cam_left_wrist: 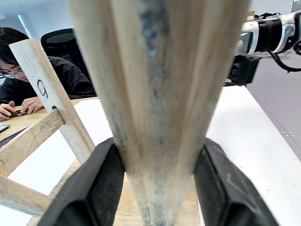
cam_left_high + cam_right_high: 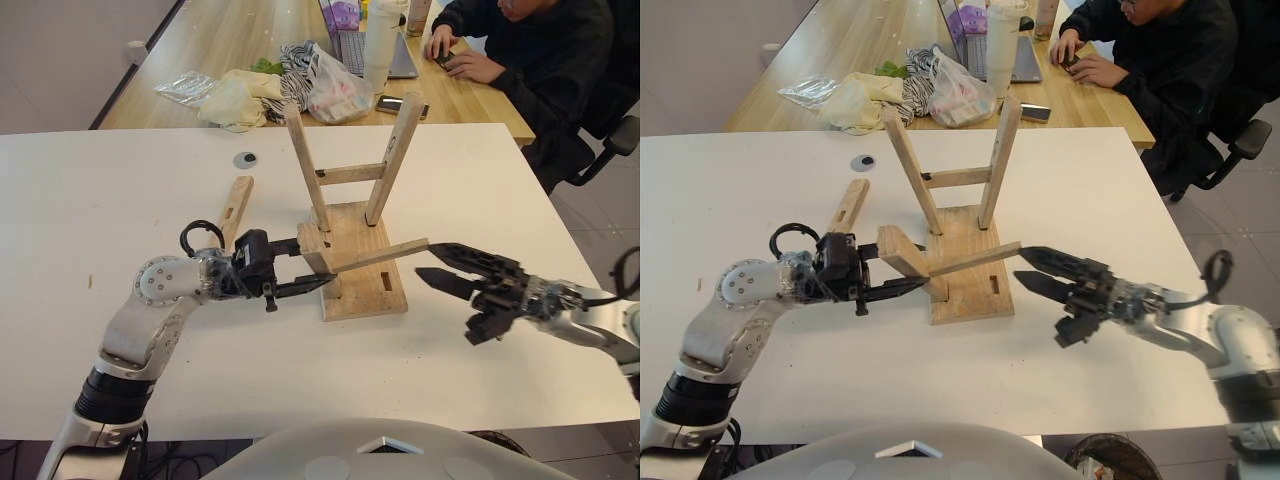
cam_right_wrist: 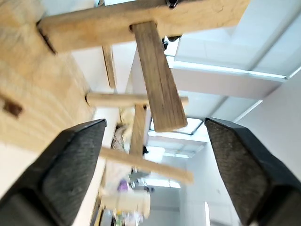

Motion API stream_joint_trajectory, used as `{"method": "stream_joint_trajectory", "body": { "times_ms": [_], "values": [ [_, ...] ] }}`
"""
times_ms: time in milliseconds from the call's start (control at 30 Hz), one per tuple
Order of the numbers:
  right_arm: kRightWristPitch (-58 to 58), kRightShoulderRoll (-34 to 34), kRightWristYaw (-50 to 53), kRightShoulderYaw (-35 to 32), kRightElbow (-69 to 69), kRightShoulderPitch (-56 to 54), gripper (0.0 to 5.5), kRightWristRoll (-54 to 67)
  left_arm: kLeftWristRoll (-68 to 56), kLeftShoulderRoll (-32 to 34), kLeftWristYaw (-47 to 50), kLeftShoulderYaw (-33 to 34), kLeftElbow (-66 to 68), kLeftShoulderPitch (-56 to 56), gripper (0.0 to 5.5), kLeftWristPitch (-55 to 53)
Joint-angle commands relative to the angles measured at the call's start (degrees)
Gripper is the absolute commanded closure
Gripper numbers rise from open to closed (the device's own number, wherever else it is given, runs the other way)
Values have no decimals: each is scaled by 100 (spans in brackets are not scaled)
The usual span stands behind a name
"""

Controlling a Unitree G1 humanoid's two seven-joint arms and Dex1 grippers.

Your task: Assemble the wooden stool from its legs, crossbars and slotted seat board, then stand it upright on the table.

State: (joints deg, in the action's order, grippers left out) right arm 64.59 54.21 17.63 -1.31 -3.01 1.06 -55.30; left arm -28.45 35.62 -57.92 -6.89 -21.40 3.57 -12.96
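The slotted seat board [image 2: 368,285] lies flat mid-table. Two legs [image 2: 305,165] [image 2: 396,150] stand upright in it, joined by a crossbar [image 2: 350,174]. My left gripper [image 2: 312,268] is shut on a third leg [image 2: 316,256], held tilted over the board's near-left corner. The left wrist view has that leg [image 1: 160,94] between the pads [image 1: 89,188]. A crossbar [image 2: 382,256] sticks out of it toward my right gripper [image 2: 428,262], which is open just short of its free end. The right wrist view sees this crossbar [image 3: 157,80] ahead of the fingers [image 3: 70,169]. A fourth leg [image 2: 235,208] lies loose at the left.
A small grey disc [image 2: 245,159] lies on the white table [image 2: 100,250] behind the loose leg. Beyond its far edge a wooden desk [image 2: 200,40] carries bags, a cup and a laptop, with a seated person at the back right.
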Motion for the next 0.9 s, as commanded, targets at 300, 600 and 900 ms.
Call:
{"method": "stream_joint_trajectory", "body": {
  "times_ms": [300,600,900],
  "values": [
    [-1561,787,2085,259,-2390,-493,79,-1200,730,1028,-578,272,1095,279,157,49],
    [-2939,-346,489,-501,-1470,-1068,79,2297,2253,-128,2292,524,3948,1326,140,246],
    [-4334,-1408,-777,-501,-307,-1796,79,3437,1993,-773,3155,980,4454,1522,140,-1114]
  ]
}}
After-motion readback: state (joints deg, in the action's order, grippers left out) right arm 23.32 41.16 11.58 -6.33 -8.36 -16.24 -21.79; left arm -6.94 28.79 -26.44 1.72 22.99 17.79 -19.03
